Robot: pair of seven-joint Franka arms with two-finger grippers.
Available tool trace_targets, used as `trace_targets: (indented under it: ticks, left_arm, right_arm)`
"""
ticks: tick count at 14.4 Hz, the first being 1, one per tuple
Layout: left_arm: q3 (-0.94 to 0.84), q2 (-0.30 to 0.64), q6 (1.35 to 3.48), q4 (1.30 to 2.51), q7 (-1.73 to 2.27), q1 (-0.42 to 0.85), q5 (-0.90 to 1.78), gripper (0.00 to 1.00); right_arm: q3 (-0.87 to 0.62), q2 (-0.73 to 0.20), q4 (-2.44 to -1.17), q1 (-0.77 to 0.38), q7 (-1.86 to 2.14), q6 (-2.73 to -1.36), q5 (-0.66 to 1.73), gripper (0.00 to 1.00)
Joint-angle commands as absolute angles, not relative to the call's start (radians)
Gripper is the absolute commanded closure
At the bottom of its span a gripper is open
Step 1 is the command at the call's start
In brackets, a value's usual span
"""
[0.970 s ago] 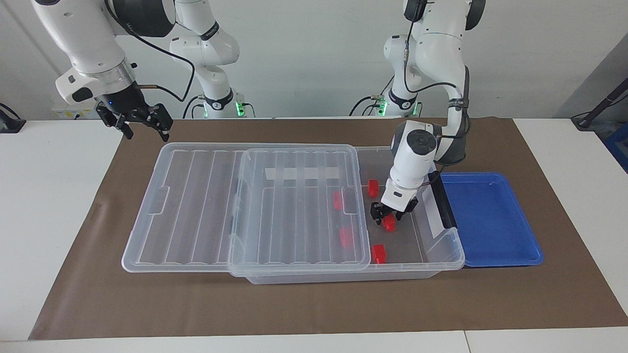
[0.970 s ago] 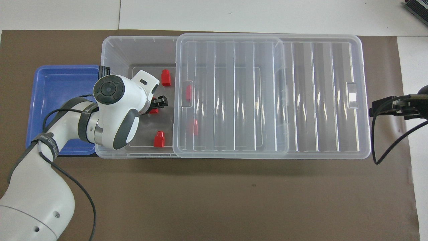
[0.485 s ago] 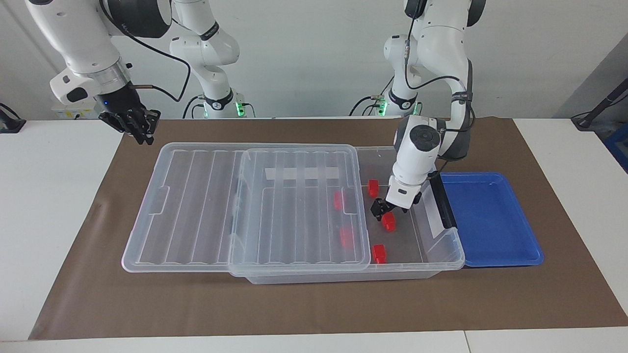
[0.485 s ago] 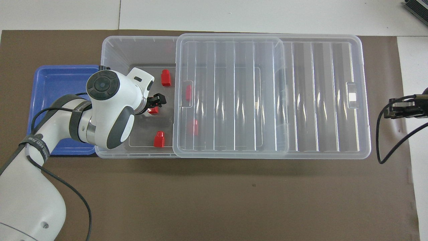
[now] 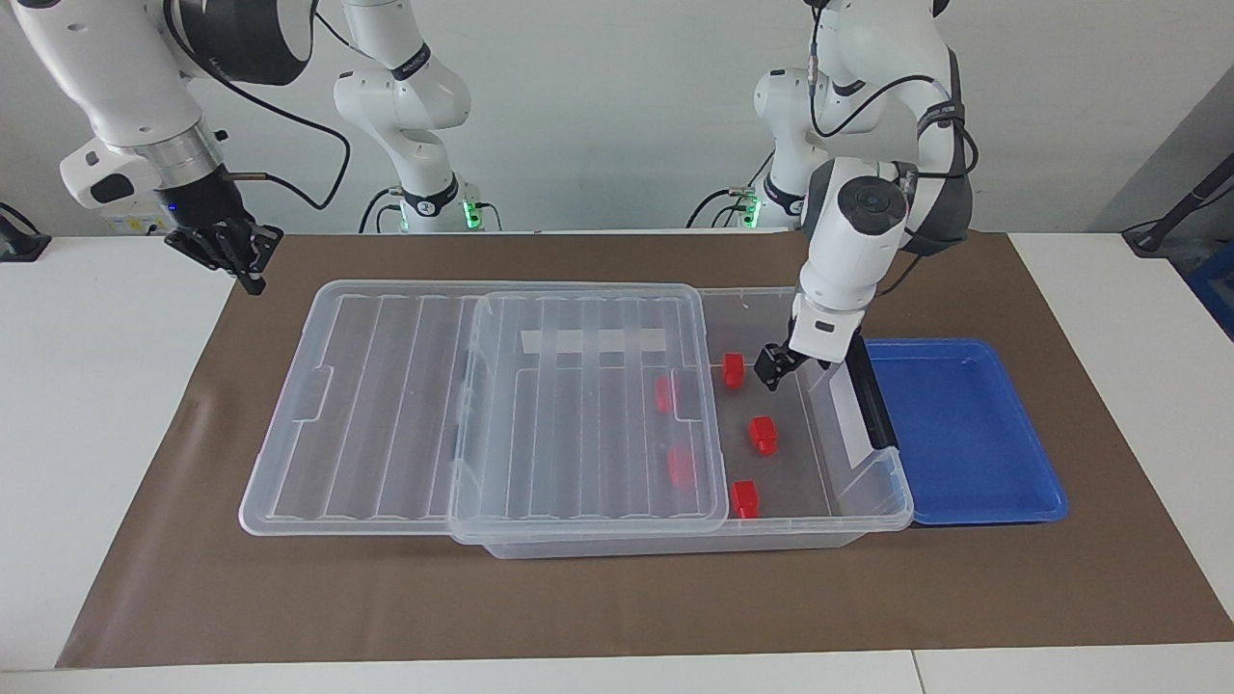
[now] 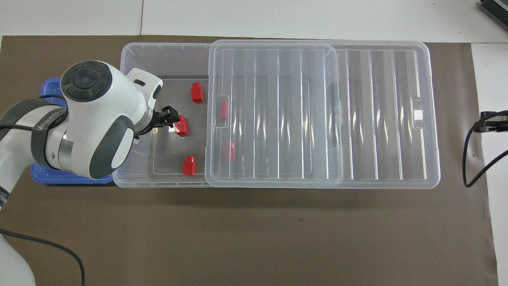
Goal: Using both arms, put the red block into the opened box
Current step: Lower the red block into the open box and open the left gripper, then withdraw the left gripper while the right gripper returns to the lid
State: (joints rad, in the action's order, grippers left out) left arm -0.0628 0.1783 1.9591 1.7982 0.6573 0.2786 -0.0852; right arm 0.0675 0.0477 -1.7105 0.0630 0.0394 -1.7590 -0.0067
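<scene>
The box (image 5: 872, 501) is taken as the landmark. Its ribbed lid (image 5: 588, 405) is slid toward the right arm's end, so that the end by the blue tray (image 5: 964, 434) is uncovered. On the uncovered floor three red blocks are seen. The one nearest the robots (image 5: 734, 370) lies close to the lid's edge. The red block (image 5: 763, 435) rests in the middle of the opening, touched by nothing. The third (image 5: 743, 498) lies by the wall farthest from the robots. Two more blocks (image 5: 664, 394) are made out only dimly through the lid.

The left gripper (image 5: 774, 366) is held above the uncovered end of the box, its jaws spread and nothing between them. The right gripper (image 5: 234, 253) is raised clear of the box at the right arm's end, over the brown mat (image 5: 617, 588), its fingertips pressed together on nothing.

In the facing view a clear gap is shown between the left gripper and the red block; in the overhead view the gripper (image 6: 168, 118) seems to lie right against the block (image 6: 181, 125). Of the right gripper only a dark tip (image 6: 490, 122) is shown overhead.
</scene>
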Motion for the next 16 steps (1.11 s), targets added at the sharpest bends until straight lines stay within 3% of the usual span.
trace_targets:
  ticks: [1,4,8,16]
  left_arm:
    - [-0.06,0.129,1.84,1.749,0.661,0.278,-0.153,0.0]
    - [-0.06,0.124,1.718,1.64,0.64,0.253,-0.16,0.0]
    - [-0.054,0.037,1.646,1.621,0.444,0.143,-0.149,0.0]
    - [-0.057,-0.023,1.623,1.661,0.034,-0.03,-0.107,0.0]
  right_arm:
    - [0.063,0.017,-1.749,0.098,0.11,-1.874,-0.006,1.0]
    - [0.061,-0.067,-1.747,0.112,0.17,-1.988,0.0,1.0]
    - [0.058,-0.175,-1.746,0.112,0.206,-2.109,0.0,1.0]
    - [0.049,-0.222,-1.744,0.052,0.186,-2.163,0.063,1.0]
